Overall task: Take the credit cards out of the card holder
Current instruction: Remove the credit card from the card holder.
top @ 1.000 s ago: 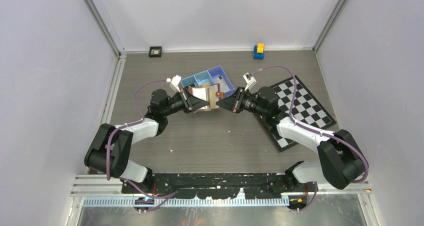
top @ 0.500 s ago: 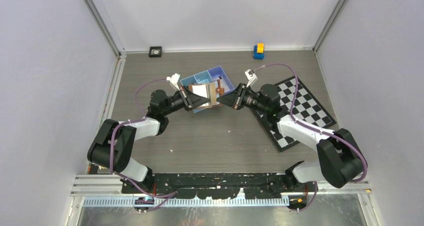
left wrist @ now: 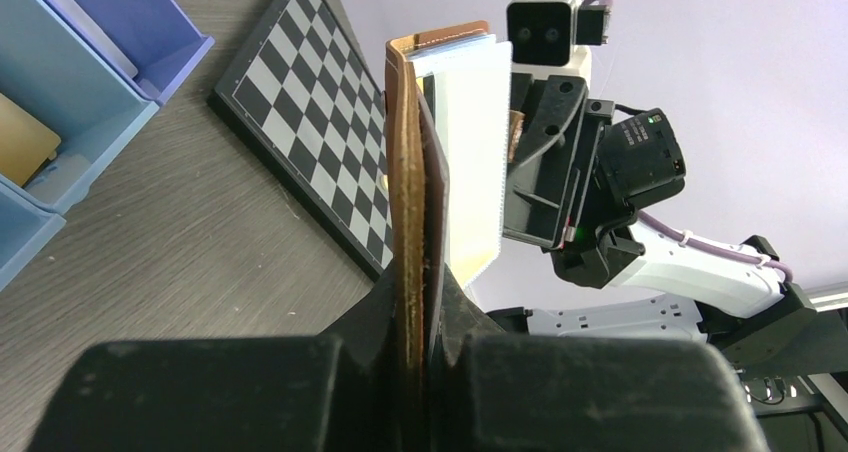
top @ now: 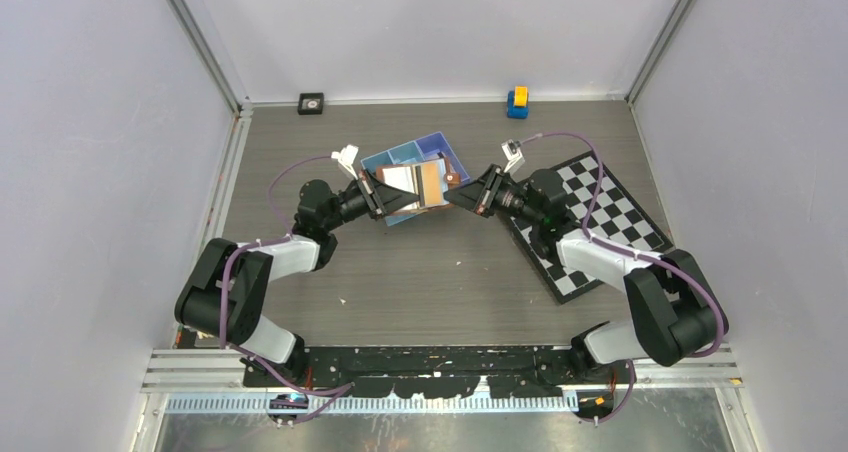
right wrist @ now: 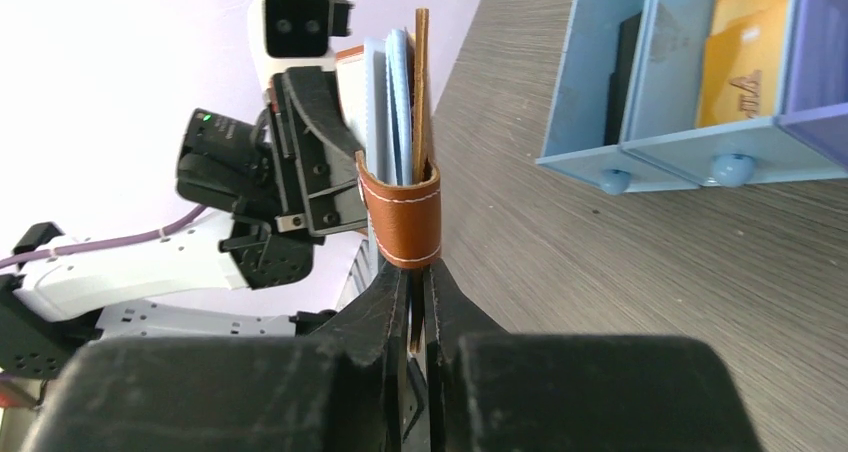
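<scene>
The brown card holder (top: 428, 180) hangs in the air over the front of the blue tray (top: 395, 155), between both arms. My left gripper (top: 405, 198) is shut on its left edge; in the left wrist view the leather edge (left wrist: 405, 222) stands pinched between the jaws. Pale credit cards (left wrist: 470, 152) stick out of it. My right gripper (top: 459, 196) is shut on the holder's thin brown flap (right wrist: 420, 92), just below the strap loop (right wrist: 400, 217). Pale blue cards (right wrist: 392, 102) stand inside that loop. Orange cards (right wrist: 745, 62) lie in the tray (right wrist: 660, 72).
A black-and-white chequered board (top: 615, 217) lies on the table under the right arm. A yellow-and-blue block (top: 517, 101) and a small black object (top: 311, 103) sit by the back wall. Grey walls stand on three sides of the table.
Both grippers carried the holder a little up and away from the arms, over the tray. The right gripper shifted to the right, and the holder's brown panel now shows wider from above.
</scene>
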You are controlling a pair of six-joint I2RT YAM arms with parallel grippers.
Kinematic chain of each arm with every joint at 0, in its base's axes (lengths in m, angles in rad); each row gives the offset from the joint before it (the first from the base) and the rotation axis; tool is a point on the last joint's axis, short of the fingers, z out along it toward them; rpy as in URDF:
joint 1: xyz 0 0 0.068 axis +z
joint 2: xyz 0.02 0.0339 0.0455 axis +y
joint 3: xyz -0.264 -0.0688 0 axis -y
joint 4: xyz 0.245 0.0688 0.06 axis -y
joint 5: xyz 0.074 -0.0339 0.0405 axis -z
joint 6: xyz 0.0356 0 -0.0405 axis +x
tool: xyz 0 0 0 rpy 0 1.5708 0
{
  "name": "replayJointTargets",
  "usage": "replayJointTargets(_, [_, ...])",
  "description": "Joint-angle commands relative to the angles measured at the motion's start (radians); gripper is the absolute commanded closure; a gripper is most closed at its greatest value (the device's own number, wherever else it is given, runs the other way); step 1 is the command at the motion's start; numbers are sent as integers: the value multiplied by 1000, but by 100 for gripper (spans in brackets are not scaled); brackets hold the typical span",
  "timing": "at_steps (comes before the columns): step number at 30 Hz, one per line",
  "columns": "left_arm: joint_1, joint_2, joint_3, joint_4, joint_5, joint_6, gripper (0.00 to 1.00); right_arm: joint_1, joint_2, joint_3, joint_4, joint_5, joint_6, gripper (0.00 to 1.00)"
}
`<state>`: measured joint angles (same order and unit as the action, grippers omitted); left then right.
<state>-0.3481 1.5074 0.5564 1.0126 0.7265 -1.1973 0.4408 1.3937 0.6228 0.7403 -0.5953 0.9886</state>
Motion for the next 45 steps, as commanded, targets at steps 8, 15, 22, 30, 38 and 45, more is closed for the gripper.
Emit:
replayJointTargets(8, [-38,-40,20,45,79,31,100,59,-20,93,-203,72,-152,74])
replayJointTargets(15, [-43,-84,30,-119,35,121,100,67,-43,63,-118,50,-133,55])
replayJointTargets(22, [-44,-87,30,-139,25,128,100,63,-70,53,-162,107,-147,50])
replayJointTargets(30, [-43,-105,26,-166,8,146,100,30,-145,-3,-129,143,-139,50])
replayJointTargets(38, [-43,-101,33,-176,11,148,100,29,-60,4,22,29,-59,29])
replayJointTargets(45, [-43,-106,37,-206,1,150,100,30,-143,-33,-7,100,-92,26])
